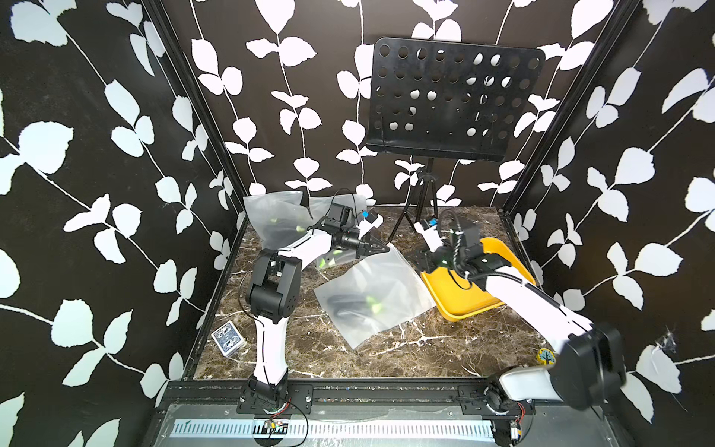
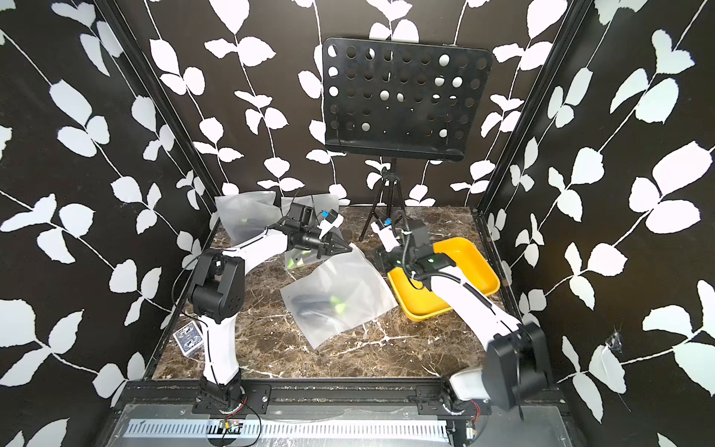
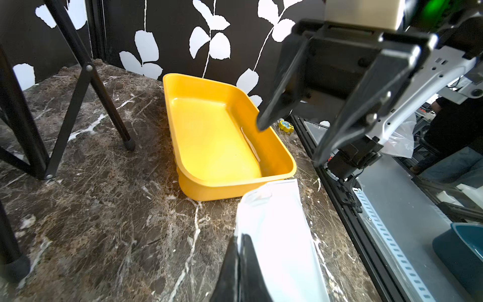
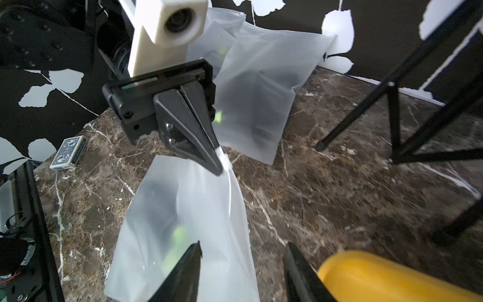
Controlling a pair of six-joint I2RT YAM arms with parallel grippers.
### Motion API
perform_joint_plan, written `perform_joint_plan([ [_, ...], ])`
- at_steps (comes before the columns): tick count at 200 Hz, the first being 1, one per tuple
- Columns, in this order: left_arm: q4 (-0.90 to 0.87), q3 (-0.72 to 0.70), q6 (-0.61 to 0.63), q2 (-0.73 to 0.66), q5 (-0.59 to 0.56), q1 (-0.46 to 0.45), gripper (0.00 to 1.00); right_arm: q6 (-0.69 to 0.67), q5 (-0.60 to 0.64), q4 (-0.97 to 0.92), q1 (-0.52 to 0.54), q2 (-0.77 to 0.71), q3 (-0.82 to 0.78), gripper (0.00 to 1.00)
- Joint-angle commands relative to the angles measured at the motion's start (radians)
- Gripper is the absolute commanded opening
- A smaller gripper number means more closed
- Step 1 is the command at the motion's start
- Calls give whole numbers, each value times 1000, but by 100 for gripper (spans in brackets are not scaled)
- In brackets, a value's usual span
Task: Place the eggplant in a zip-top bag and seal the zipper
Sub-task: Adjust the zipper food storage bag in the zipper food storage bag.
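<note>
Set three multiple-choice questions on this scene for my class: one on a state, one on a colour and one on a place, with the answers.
1. The left end effector is: A) wide open; B) shut on a corner of the frosted zip-top plastic bag; C) out of sight.
2. The rectangular plastic tray is: A) red; B) green; C) yellow.
3. The blue playing-card box lies: A) directly on the marble tabletop; B) in the tray; C) on the bag.
Answers: 1 B, its closed tips pinch the bag's corner in the right wrist view; 2 C, it shows yellow in every view; 3 A, it lies on bare marble in both top views.
</note>
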Motion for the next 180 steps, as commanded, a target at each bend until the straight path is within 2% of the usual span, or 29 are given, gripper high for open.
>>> perform_joint_plan([
  [1,-17,-18,-8,-75,-2,2,0,11,7,175,2,55,47,49],
  [34,-3,-17,-21,-79,5,2,0,-1,-77,213,7,130,103,42],
  [71,-1,-16,-24,-85,0,2,0,-67,-192,174,6,143,93,41],
  [126,-24,-27,-6,-93,9,1,0,-115,-203,149,5,206,117,41],
  [180,-17,-25,-13,-94,17,1,0,-126,-238,147,5,224,142,35],
])
